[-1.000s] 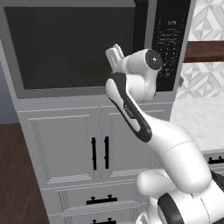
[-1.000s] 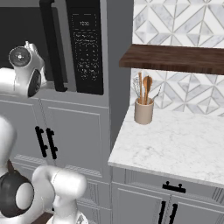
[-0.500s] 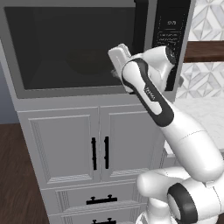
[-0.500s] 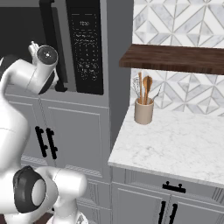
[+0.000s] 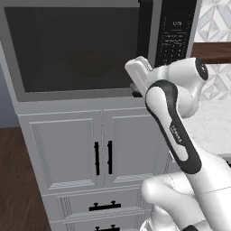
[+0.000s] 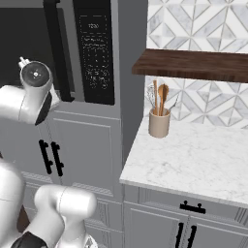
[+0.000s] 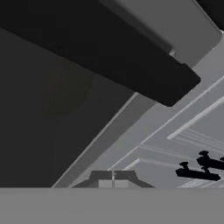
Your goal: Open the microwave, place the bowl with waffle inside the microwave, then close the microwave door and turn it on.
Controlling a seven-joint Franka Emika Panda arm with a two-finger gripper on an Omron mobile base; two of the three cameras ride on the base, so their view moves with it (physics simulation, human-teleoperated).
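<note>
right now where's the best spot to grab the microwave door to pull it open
Grip the long black vertical bar handle at the microwave door's right edge, coming straight in from the front. The bar stands proud of the door beside the keypad panel, leaving room behind for fingers.

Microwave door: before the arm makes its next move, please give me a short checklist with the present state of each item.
1. Microwave door is shut, having been opened and closed again: ok.
2. Door handle, the long black vertical bar, has nothing in front of it: ok.
3. Gripper is near the handle's lower end, by the door's lower frame: ok.
4. Jaws ready to take the handle: not ok, they are shut with nothing between them.
5. Bowl with waffle in the microwave: cannot tell.
6. Keypad panel can be reached: ok.
</note>
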